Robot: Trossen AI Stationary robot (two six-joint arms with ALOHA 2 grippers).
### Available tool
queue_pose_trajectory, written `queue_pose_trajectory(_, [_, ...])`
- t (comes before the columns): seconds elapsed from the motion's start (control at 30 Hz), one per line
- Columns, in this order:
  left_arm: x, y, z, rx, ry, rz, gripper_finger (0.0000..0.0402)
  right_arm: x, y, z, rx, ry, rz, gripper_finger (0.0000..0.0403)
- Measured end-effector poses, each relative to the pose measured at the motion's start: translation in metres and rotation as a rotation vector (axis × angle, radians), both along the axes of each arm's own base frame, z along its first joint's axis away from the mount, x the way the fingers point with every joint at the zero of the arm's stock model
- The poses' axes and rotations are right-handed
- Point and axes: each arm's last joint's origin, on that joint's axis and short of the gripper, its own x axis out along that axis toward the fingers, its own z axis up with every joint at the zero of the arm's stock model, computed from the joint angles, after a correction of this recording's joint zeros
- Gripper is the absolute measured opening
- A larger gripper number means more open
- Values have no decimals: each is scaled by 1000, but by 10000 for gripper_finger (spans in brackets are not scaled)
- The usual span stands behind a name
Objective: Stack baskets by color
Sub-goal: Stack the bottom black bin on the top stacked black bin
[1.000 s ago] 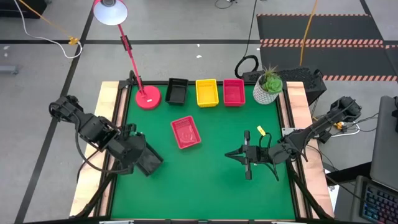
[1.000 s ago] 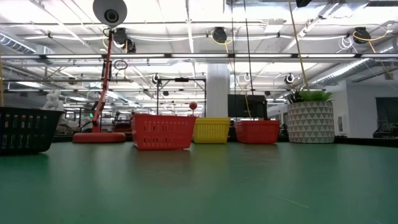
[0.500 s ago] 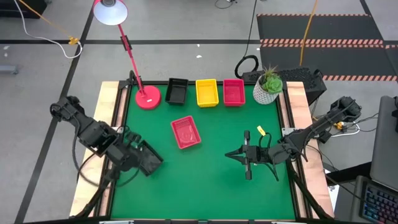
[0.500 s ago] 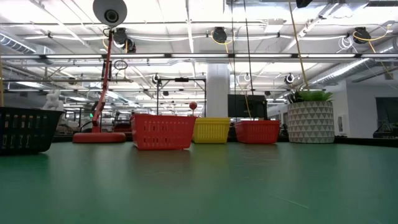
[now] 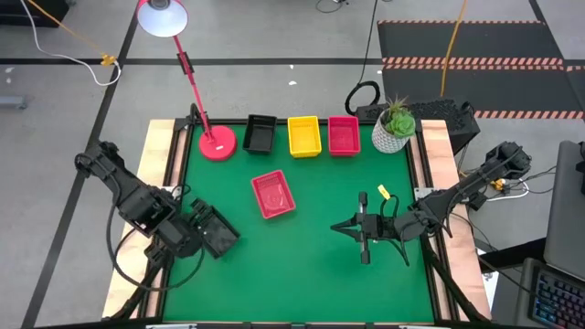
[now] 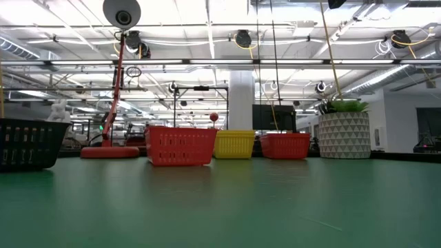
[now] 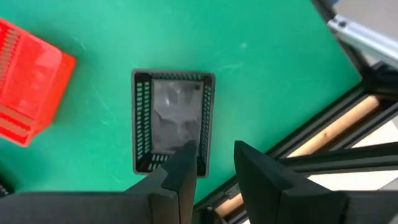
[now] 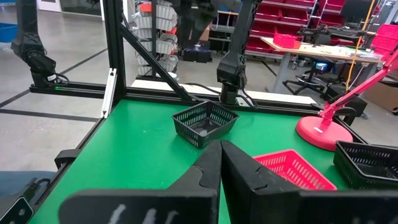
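Well, near the worktop's (image 5: 302, 274) front-left edge, a lone black basket (image 5: 219, 235) sits upright on the green, and the left gripper (image 5: 194, 228) hovers right over it. Its fingers (image 7: 180, 177) stand part-way open above the basket's rim, not closed on anything that I can see; whether one tip grazes the mesh is hard to tell. Over toward the front-right, the right gripper (image 5: 364, 249) waits raised, fingers pressed together and empty. Moving inward, a loose red basket (image 5: 273, 195) lies slightly skewed near the middle of the worktop. Along the far edge, three piles line up: the black stack (image 5: 260, 133), the yellow stack (image 5: 303, 135), the red-pink stack (image 5: 344, 134). How many are nested in each I can't make out. By my reckoning yellow looks finished, and two baskets remain: this black one and the red one.
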Motion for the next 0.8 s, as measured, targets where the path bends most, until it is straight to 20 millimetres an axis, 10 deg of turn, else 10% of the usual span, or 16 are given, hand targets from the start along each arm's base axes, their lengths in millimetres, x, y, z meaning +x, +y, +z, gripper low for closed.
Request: queue_pose_trajectory(0.8, [3, -5, -140, 83, 121, 73, 109, 0, 0, 0, 0, 0, 0, 4])
